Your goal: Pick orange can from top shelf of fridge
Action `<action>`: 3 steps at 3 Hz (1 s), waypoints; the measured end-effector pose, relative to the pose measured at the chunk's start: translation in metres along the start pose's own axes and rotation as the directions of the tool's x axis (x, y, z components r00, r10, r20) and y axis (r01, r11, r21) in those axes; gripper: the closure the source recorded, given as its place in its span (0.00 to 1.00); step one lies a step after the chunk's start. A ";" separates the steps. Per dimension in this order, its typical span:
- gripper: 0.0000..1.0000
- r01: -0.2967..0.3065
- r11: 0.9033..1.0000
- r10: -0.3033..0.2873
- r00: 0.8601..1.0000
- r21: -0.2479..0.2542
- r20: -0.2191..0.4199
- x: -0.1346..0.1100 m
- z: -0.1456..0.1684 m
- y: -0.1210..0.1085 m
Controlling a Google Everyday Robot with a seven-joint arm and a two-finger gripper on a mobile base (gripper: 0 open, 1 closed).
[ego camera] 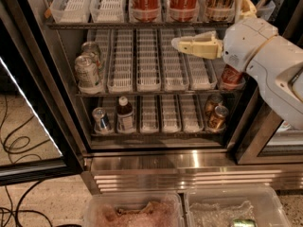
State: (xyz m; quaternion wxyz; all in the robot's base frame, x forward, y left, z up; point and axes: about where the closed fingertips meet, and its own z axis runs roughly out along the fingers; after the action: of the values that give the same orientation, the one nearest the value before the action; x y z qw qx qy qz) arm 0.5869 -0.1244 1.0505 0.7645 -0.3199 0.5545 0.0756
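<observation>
Camera view: we see the tool (pixel 179 44) in front of the fridge's (pixel 189 167) middle rack, just below the top shelf (pixel 94 25). It is open. The orange can (pixel 217 1) stands on the top shelf, right of two red Coca-Cola cans (pixel 144 1), above the tool.

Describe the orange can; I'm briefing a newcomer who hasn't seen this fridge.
In the black-framed glass-door fridge, find the top shelf of white slotted lanes. The shiny orange-amber aluminium can stands right of two red Coca-Cola cans, above the cream gripper; on that shelf only it is amber with dark markings.
</observation>
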 end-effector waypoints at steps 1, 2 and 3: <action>0.00 0.000 1.000 0.000 1.000 0.000 0.000 0.000 0.000 0.000; 0.00 0.007 0.999 -0.006 1.000 0.039 -0.026 0.008 -0.006 -0.012; 0.00 0.035 0.996 -0.031 0.998 0.076 -0.059 0.021 -0.008 -0.036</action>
State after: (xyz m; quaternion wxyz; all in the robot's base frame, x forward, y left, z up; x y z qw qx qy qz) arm 0.6053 -0.1622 1.0451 0.7609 -0.3015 0.5737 0.0322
